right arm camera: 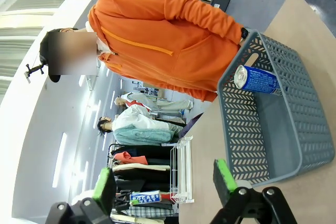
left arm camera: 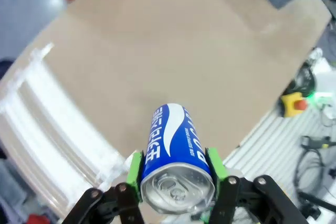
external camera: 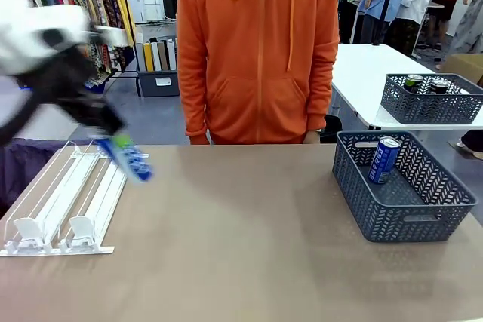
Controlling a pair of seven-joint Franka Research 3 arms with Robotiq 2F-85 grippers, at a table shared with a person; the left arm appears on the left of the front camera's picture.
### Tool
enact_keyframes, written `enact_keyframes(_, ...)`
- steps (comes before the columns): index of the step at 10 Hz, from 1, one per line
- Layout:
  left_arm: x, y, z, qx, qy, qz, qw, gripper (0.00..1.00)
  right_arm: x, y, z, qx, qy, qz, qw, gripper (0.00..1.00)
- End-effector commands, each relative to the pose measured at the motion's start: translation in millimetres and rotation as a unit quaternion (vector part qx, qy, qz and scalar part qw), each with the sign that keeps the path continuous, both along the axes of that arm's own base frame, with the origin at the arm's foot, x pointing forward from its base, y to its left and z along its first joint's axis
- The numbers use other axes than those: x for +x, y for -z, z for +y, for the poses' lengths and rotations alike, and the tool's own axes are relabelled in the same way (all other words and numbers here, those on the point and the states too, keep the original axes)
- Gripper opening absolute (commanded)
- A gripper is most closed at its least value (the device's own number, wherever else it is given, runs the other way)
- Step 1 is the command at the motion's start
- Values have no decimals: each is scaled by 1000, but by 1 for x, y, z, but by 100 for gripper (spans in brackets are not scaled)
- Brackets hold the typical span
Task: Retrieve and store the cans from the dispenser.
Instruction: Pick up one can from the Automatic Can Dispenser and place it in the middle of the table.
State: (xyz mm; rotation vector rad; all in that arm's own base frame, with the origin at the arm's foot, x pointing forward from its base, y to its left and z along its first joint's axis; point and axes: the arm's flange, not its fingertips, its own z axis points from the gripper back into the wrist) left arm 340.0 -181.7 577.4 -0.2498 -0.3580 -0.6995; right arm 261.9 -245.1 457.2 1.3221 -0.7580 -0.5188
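Note:
My left gripper (external camera: 113, 141) is shut on a blue can (external camera: 127, 157) with white lettering and holds it tilted in the air above the far end of the white wire dispenser (external camera: 68, 194). In the left wrist view the green pads (left arm camera: 135, 167) clamp both sides of the can (left arm camera: 173, 145), silver top toward the camera, with the dispenser (left arm camera: 37, 124) below on the left. A second blue can (external camera: 383, 160) leans inside the dark grey basket (external camera: 407, 228) at the right. My right gripper (right arm camera: 164, 179) is open, off to the side of that basket (right arm camera: 236, 135) and its can (right arm camera: 257, 80).
A person in an orange hoodie (external camera: 260, 50) stands at the far edge of the table. Behind on a white table, another grey basket (external camera: 430, 107) holds dark cans (external camera: 413, 81). Bare brown tabletop (external camera: 241, 239) lies between dispenser and basket.

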Motion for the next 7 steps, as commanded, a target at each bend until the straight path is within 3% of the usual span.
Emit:
enact_keyframes(1, 58, 2, -82, 44, 11, 33, 998, 0, 2, -1, 1, 2, 1, -12, 1000, 100)
enact_keyframes(2, 73, 20, -143, 33, -53, 53, 997, 0, 2, -1, 1, 2, 1, -12, 1000, 100)
enact_keyframes(4, 93, 75, -244, 36, -90, 49, 994, 0, 2, -1, 1, 2, 1, -12, 1000, 100)
enact_keyframes(6, 110, 126, -275, 71, -108, -12, 992, 0, 2, -1, 1, 2, 1, -12, 1000, 100)
enact_keyframes(7, 117, 146, -281, 99, -96, 24, 990, 0, 2, -1, 1, 2, 1, -12, 1000, 100)
